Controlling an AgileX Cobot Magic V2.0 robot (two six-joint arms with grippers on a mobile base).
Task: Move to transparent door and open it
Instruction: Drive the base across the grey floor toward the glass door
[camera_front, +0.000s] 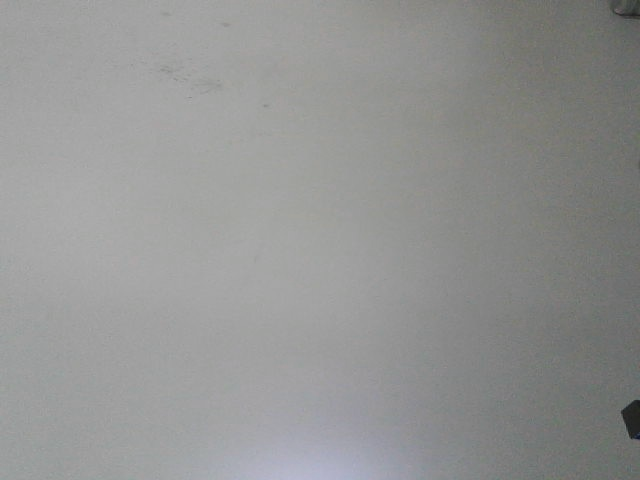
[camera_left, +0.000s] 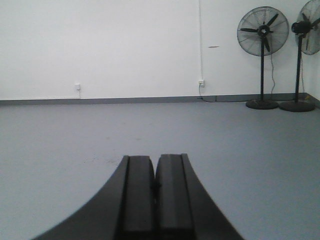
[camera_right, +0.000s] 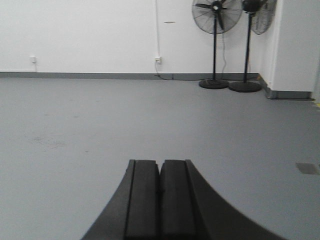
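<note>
In the front view, only a plain pale surface (camera_front: 300, 250) shows; where the transparent door stands cannot be told. In the left wrist view, the left tool (camera_left: 155, 161) is pressed closed and empty over grey floor (camera_left: 65, 135). In the right wrist view, the right tool (camera_right: 160, 165) is likewise closed and empty.

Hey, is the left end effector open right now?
No, in the left wrist view the left end effector has its two black fingers pressed together with nothing between them.

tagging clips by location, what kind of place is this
Probably a large, mostly bare indoor hall or workshop: a wide grey floor, plain white walls with sockets, and two black pedestal fans standing by the wall.
</note>
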